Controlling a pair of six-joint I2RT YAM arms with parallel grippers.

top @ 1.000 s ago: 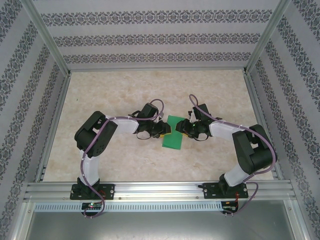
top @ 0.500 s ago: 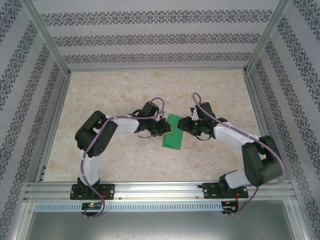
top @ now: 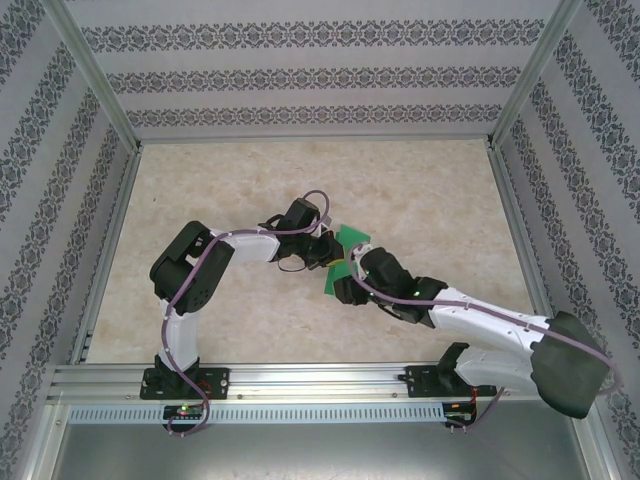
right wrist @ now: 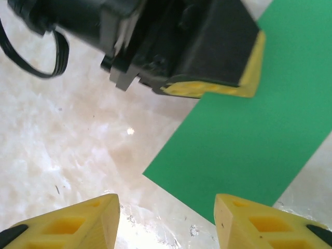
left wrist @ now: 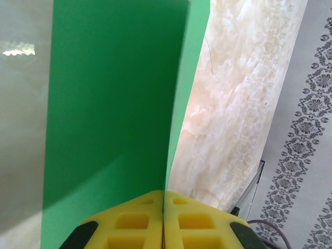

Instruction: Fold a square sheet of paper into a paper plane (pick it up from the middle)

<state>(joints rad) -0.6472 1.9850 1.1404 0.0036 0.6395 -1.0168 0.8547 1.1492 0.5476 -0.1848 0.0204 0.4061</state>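
Bright green paper (left wrist: 114, 104) folded lengthwise, pinched by left hand (left wrist: 163, 198).

Bright green paper (left wrist: 114, 104), yellow tool pads (left wrist: 142, 206)

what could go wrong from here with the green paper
1. The left gripper is shut on just the edge of the green paper; a tug could tear it or pull it free.
2. The right gripper hangs open over the paper's end, close to the left gripper; moving in, the two could collide or press a stray crease into the sheet.
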